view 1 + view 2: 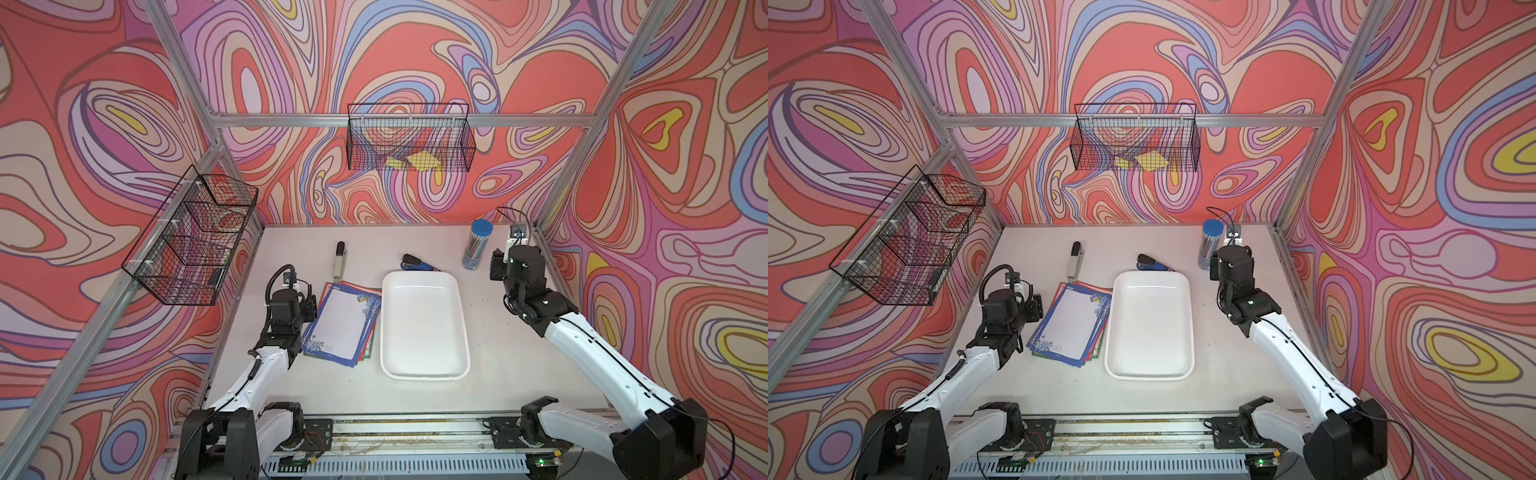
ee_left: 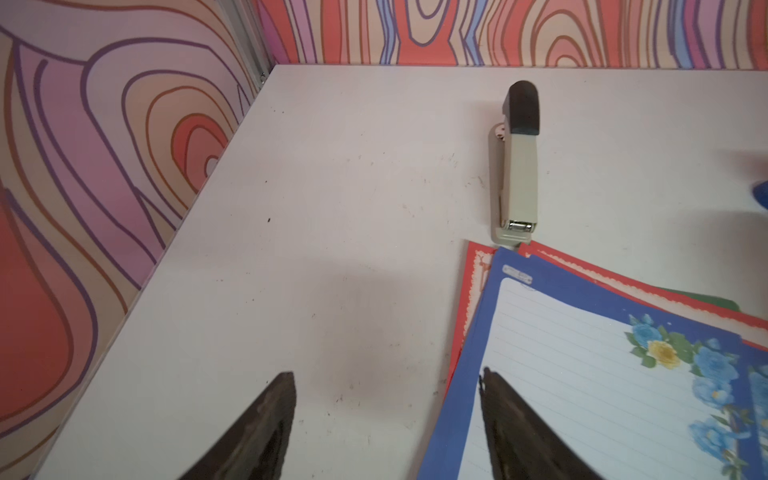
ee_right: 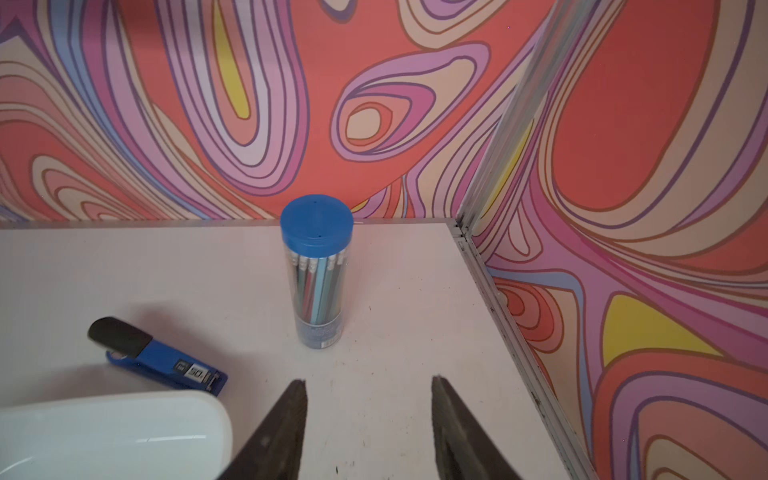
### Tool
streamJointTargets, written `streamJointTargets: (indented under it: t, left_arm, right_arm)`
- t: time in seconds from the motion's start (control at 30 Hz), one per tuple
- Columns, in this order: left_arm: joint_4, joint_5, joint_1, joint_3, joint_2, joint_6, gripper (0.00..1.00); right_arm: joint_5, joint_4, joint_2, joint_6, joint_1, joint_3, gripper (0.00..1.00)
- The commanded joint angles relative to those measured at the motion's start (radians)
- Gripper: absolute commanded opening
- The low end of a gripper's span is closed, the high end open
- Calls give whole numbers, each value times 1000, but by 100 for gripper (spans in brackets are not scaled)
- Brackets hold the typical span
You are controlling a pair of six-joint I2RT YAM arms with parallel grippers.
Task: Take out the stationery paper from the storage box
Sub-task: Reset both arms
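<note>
- In both top views, the fanned stack of floral-bordered stationery paper [image 1: 345, 324] [image 1: 1069, 324] lies flat on the white table [image 1: 291, 249], just beside the shallow white plastic storage box [image 1: 422, 324] [image 1: 1148, 324], outside it.
- Left wrist view: the left gripper [image 2: 386, 415] gapes wide, empty; one fingertip [image 2: 496, 399] overlaps the blue-bordered top sheet.
- Right wrist view: the right gripper [image 3: 368, 419] stands parted over bare table, grasping nothing, beside the box's corner.

Light is bright, even and diffuse, falling from above. The table [image 1: 498, 353] shows only soft shadows: a faint grey patch just ahead of the left gripper [image 2: 387, 374], another by the stapler [image 3: 158, 357] left of the right gripper [image 3: 369, 380]. Pale glare streaks the box [image 1: 424, 332]. Fingers [image 2: 266, 424] look blurred in the wrist views; both top views stretch toward their edges.
</note>
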Motion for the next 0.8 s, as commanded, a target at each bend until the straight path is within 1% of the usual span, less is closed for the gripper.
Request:
streamJointTargets:
  t: [0.0, 0.03, 0.1, 0.17, 0.2, 0.23, 0.27, 0.33, 0.4, 0.43, 0.47, 0.5, 0.53, 0.57, 0.6, 0.63, 0.67, 0.7, 0.73, 0.77]
  left_arm:
    - [234, -77, 5, -60, 44, -65, 74]
    - [283, -73, 6, -80, 73, -74, 74]
    - [377, -44, 5, -111, 118, -79, 74]
    - [386, 7, 5, -102, 133, -54, 74]
    - [429, 22, 5, -109, 145, -35, 74]
    - [482, 27, 5, -119, 166, -20, 75]
    - [496, 26, 6, -116, 180, -9, 75]
    - [520, 66, 6, -109, 197, 19, 75]
    - [635, 119, 7, -133, 241, 48, 75]
    - [715, 139, 10, -150, 287, 45, 75]
    - [775, 161, 12, -160, 334, 52, 75]
    - [851, 190, 13, -172, 393, 64, 75]
    - [965, 215, 13, -187, 462, 71, 76]
    - [1017, 228, 13, -199, 488, 71, 76]
    - [950, 203, 14, -199, 449, 63, 76]
    - [856, 158, 14, -180, 411, 43, 79]
    - [831, 100, 14, -161, 411, 21, 88]
    - [853, 22, 14, -148, 445, -8, 97]
    - [852, -20, 14, -138, 456, -18, 99]
    - [798, -1, 13, -129, 439, -20, 99]
  right_arm:
    - [-8, 357, 56, 4, -57, -172, 52]
    - [-3, 443, 76, -3, -71, -223, 52]
    - [0, 556, 114, -2, -96, -289, 52]
    - [3, 698, 158, -3, -116, -357, 52]
    - [-5, 761, 179, -3, -126, -387, 52]
    - [-21, 850, 212, -2, -143, -426, 52]
    - [-35, 941, 256, 6, -162, -460, 52]
    - [-59, 1066, 345, 14, -193, -496, 53]
    - [-132, 1191, 438, 43, -232, -531, 53]
    - [-177, 1268, 473, 28, -242, -551, 53]
    - [-234, 1225, 459, 31, -248, -550, 53]
    - [-266, 1238, 470, 18, -251, -546, 53]
    - [-305, 1283, 500, 5, -253, -555, 53]
    - [-338, 1355, 541, -15, -255, -563, 53]
    - [-343, 1389, 566, -21, -255, -567, 54]
    - [-349, 1287, 531, -4, -263, -549, 54]
    - [-330, 1229, 528, 14, -270, -516, 55]
    - [-281, 1159, 544, 30, -272, -464, 57]
    - [-258, 1040, 530, 38, -270, -419, 63]
    - [-264, 1092, 538, 30, -268, -433, 72]
